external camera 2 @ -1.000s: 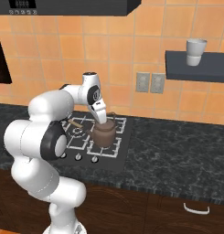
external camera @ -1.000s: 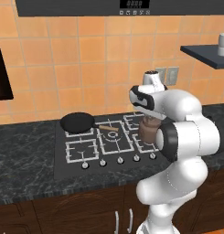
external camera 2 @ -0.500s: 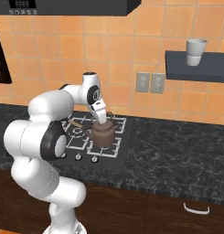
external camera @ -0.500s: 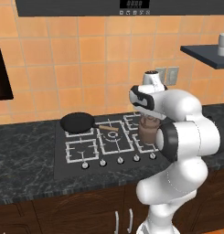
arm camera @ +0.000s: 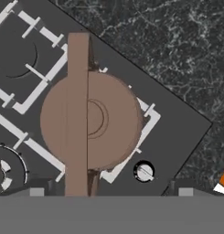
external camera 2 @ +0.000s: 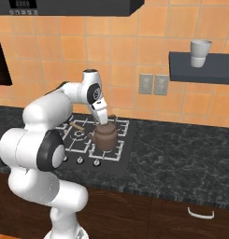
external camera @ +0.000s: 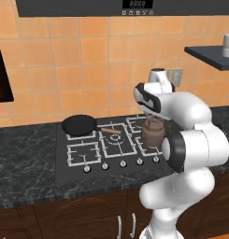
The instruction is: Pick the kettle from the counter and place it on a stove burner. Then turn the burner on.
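Jaws have just let go: a second ago they were shut on the kettle (external camera 2: 105, 135) handle, now the gripper (external camera 2: 105, 122) stands wide open right above it, fingertips at the two lower corners of the hand view with the handle (arm camera: 77, 114) running between them, untouched.

Kettle sits upright on the front right burner (arm camera: 145, 119) of the stove (external camera: 88, 161), no longer carried. In the hand view its round body covers the grate, with white grate arms poking out at its edges. It has not shifted across the last second, so the placing looks done and settled.

Judgement: first half of the task is finished; what remains is turning the burner on. The arm needs to lift clear of the handle first, then go down to the knob row.

Around:
- knobs (external camera: 122, 164) in a row along the stove's front edge; one knob (arm camera: 144, 172) lies just beside the kettle, toward the front
- black pan (external camera: 79, 125) on the back left burner, wooden handle pointing to the middle, well apart from the kettle
- counter (external camera 2: 181, 151) bare to the right of the stove
- cup (external camera 2: 200, 52) on a wall shelf (external camera 2: 202, 67), out of the way
- wall sockets (external camera 2: 153, 84) behind the stove

In the way: the arched handle stands between the open fingers, so a sideways pull could catch it and tip the kettle. Which knob serves this burner cannot be told from here
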Robot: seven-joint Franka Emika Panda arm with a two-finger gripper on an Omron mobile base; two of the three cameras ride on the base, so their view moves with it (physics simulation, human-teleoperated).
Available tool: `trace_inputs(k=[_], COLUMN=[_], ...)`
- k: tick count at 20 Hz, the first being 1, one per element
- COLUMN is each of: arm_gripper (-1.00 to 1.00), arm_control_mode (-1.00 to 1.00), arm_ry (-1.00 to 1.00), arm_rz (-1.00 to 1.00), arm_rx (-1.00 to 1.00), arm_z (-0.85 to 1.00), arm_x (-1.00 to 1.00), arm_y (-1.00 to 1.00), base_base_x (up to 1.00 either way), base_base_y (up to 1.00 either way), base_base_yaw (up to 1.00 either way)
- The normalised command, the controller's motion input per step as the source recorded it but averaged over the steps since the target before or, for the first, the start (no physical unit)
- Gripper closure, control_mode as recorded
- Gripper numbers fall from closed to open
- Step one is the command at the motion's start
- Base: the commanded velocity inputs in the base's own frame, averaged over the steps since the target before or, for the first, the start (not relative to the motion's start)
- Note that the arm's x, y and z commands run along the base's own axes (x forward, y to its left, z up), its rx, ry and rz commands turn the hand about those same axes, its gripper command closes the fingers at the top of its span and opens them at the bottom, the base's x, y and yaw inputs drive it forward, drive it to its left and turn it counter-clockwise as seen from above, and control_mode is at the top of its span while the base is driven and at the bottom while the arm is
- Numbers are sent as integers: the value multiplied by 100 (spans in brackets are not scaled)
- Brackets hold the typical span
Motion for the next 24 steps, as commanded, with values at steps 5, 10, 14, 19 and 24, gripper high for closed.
trace_inputs(k=[5,10,14,19,24], arm_gripper=[-100,-100,-100,-100,-100], arm_control_mode=[-100,-100,-100,-100,-100], arm_ry=[0,4,0,0,-6], arm_rz=[10,33,36,34,16], arm_rx=[5,0,0,-5,0], arm_z=[92,-7,-46,-77,-61], arm_x=[-73,-98,-100,-94,24], arm_y=[-3,0,0,0,-1], base_base_x=[0,0,0,0,0], base_base_y=[0,0,0,0,0], base_base_yaw=[0,0,0,0,0])
